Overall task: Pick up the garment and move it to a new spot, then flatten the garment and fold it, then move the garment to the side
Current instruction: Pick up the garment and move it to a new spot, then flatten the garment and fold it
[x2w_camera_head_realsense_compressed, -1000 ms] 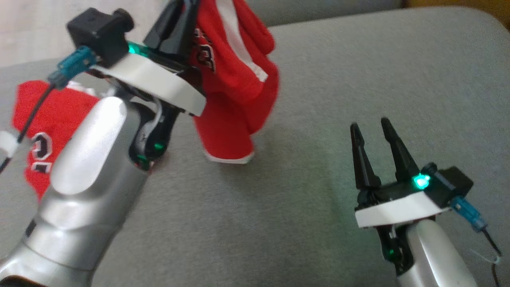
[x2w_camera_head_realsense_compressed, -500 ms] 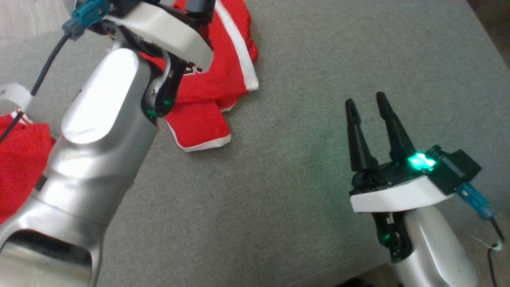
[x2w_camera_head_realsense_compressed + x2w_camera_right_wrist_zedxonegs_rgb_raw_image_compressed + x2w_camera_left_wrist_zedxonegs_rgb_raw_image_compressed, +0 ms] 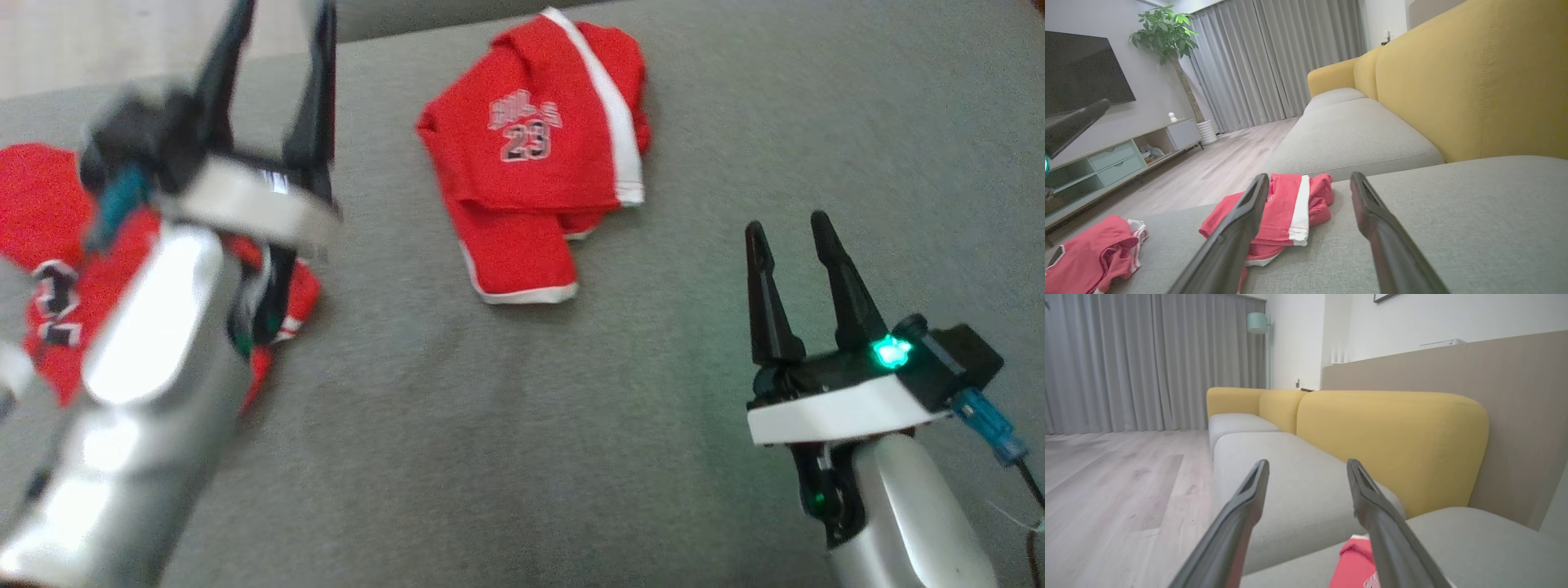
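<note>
The garment point(image 3: 539, 163), red shorts with a white stripe and the number 23, lies crumpled and partly doubled over on the grey sofa seat point(image 3: 571, 441). No gripper touches it. My left gripper point(image 3: 282, 24) is blurred at the upper left, open, with nothing between its fingers, well left of the garment. In the left wrist view the left gripper point(image 3: 1308, 462) stands open above a red edge of garment point(image 3: 1355, 563). My right gripper point(image 3: 787, 224) is open at the lower right, a short way right of the garment. The right gripper point(image 3: 1309, 176) points toward the garment point(image 3: 1286, 208).
A second red garment point(image 3: 49, 245) with a number lies at the seat's left end, under my left arm, and appears as the second red garment point(image 3: 1094, 253) in the right wrist view. The yellow backrest point(image 3: 1453, 81) runs along the right side. Wooden floor point(image 3: 1216, 171) and a TV cabinet point(image 3: 1114, 159) lie beyond.
My left gripper opened and let go of the garment, which dropped from hanging to lying on the seat. The left arm drew back to the left. The head camera shifted.
</note>
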{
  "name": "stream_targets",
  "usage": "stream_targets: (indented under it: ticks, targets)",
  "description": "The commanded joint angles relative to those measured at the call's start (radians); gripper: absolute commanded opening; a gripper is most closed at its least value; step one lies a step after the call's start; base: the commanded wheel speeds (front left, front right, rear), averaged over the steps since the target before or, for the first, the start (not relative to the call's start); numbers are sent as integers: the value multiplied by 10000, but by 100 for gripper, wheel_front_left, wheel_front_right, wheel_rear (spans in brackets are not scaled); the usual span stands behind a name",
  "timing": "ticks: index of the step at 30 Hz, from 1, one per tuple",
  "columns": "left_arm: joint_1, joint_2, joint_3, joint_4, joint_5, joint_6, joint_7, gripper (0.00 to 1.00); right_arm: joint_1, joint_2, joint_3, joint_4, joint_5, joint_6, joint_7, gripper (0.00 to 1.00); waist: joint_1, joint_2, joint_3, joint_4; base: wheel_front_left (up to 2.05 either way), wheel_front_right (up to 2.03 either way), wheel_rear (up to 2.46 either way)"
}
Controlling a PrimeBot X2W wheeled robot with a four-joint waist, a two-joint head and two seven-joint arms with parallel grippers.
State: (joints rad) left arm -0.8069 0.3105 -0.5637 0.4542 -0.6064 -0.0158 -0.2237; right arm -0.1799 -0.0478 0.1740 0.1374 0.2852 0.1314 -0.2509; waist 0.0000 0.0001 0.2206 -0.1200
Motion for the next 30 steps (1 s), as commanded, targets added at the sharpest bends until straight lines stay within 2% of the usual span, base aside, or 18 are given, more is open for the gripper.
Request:
stream_targets:
  ticks: [1,6,10,13,24,30]
  targets:
    - [177,444,352,-461,121,144,-139,100,50,-24,102,-231,-117,-7,-109,100,0,-1,-536,697,0,0,0]
    - [2289,579,485,-1405,333,824,-338,100,381,-24,-204,53,-313,-7,-109,100,0,-1,-945,1418,0,0,0]
    - [4008,345,926,-2310,293,1387,-373,100,588,-24,-269,243,-439,-7,-109,100,0,-1,-1134,1721,0,0,0]
    - [4932,129,1453,-2917,374,1574,-377,100,674,-24,-385,306,-469,-7,-109,100,0,-1,-1200,1891,0,0,0]
    - [5526,-448,1735,-3405,1241,1195,-379,100,516,-24,-380,517,-660,-7,-109,100,0,-1,-1229,2356,0,0,0]
    - [5557,-658,1853,-3330,1383,987,-380,100,219,-24,-290,1302,-482,-7,-109,100,0,-1,-1023,2648,0,0,0]
